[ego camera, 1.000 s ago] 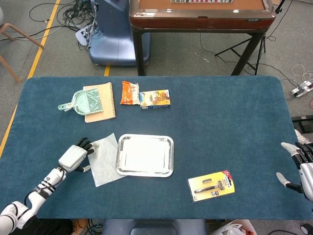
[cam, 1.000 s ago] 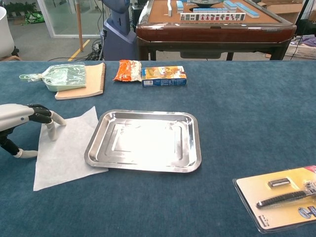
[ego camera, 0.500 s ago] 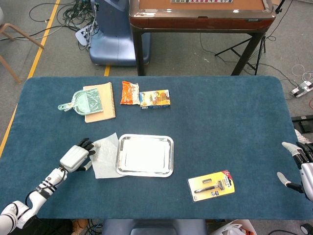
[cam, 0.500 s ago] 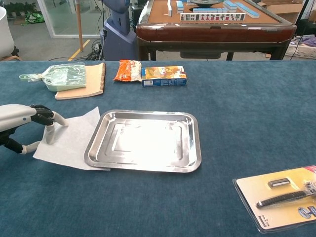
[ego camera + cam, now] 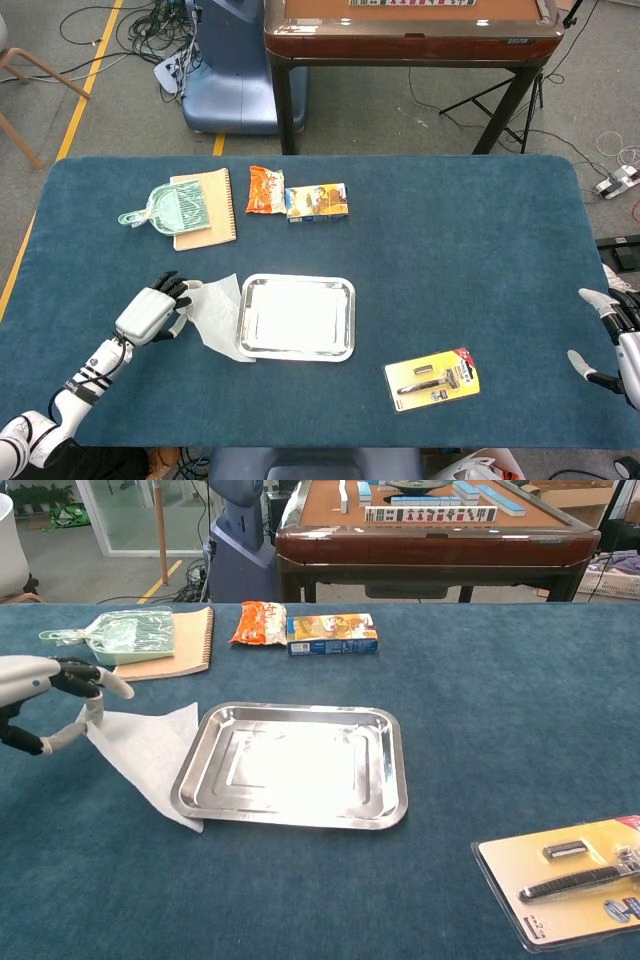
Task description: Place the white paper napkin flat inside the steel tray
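White paper napkin [image 5: 150,753] pinched at one corner by the left hand [image 5: 45,695], draped diagonally toward the rectangular steel tray [image 5: 295,765], far corner tucked at its rim, right hand [image 5: 622,336] seen only from the head view, fingers spread, nothing held.

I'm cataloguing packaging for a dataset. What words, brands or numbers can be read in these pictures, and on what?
No text can be read.
Orange snack bag: print too blurred.
Blue and yellow box: lettering too small.
Razor card: red corner label, illegible.
Tiles on the wooden table behind: marks too small.
Notebook, steel tray and white paper napkin: no text seen.
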Robot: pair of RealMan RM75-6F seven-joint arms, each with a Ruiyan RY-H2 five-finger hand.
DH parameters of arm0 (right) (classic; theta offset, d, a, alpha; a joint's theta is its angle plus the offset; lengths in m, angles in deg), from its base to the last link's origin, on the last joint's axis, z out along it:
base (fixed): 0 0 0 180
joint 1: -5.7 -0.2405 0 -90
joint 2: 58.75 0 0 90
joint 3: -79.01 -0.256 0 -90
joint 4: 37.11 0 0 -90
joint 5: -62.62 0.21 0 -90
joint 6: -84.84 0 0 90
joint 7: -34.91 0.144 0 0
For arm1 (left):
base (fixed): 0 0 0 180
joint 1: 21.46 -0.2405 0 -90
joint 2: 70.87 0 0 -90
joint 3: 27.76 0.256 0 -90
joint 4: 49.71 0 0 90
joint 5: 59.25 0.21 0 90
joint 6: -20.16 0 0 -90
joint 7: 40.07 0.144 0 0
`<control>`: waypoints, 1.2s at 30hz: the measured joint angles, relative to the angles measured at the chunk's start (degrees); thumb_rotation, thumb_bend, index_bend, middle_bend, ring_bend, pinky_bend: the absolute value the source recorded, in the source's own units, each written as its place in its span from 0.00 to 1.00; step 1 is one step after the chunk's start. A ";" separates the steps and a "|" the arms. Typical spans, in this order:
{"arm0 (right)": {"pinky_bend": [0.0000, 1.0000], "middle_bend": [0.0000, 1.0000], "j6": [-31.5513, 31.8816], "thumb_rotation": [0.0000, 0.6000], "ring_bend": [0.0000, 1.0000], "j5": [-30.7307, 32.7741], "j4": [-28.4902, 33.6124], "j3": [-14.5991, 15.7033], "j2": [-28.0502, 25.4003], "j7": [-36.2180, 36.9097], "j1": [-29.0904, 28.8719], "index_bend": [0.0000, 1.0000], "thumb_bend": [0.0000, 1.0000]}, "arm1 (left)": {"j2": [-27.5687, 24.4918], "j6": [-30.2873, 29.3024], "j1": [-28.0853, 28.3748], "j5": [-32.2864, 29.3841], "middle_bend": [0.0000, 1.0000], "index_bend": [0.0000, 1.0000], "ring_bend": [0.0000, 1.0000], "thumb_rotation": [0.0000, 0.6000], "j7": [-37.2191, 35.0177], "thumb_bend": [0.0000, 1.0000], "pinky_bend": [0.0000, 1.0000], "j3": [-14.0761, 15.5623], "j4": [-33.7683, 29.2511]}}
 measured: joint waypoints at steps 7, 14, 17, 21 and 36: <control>0.11 0.20 0.08 1.00 0.10 -0.22 -0.15 -0.03 0.26 0.14 -0.03 0.16 0.24 | -4.23 -1.29 0.39 -2.82 0.19 0.55 0.15 1.00 5.16 0.52 0.05 -3.94 -10.15; 0.11 0.20 0.37 1.00 0.10 -0.33 -0.51 -0.04 0.42 0.55 0.11 0.16 0.24 | -7.74 -1.74 1.42 -5.58 0.19 0.54 0.15 1.00 10.73 0.52 0.05 -7.93 -19.74; 0.11 0.20 0.48 1.00 0.10 -0.34 -0.72 -0.03 0.47 0.75 0.20 0.16 0.24 | -8.39 -1.82 1.88 -6.99 0.19 0.55 0.15 1.00 12.17 0.52 0.05 -9.64 -22.91; 0.11 0.20 0.72 1.00 0.10 -0.43 -0.96 -0.01 0.55 1.07 0.34 0.16 0.24 | -8.51 -1.93 2.47 -8.39 0.19 0.55 0.15 1.00 14.59 0.52 0.05 -11.29 -26.26; 0.11 0.20 0.74 1.00 0.10 -0.39 -2.28 0.10 0.92 2.42 0.58 0.16 0.24 | 0.08 -0.52 5.56 -12.50 0.19 0.58 0.14 1.00 35.04 0.55 0.05 -12.35 -33.26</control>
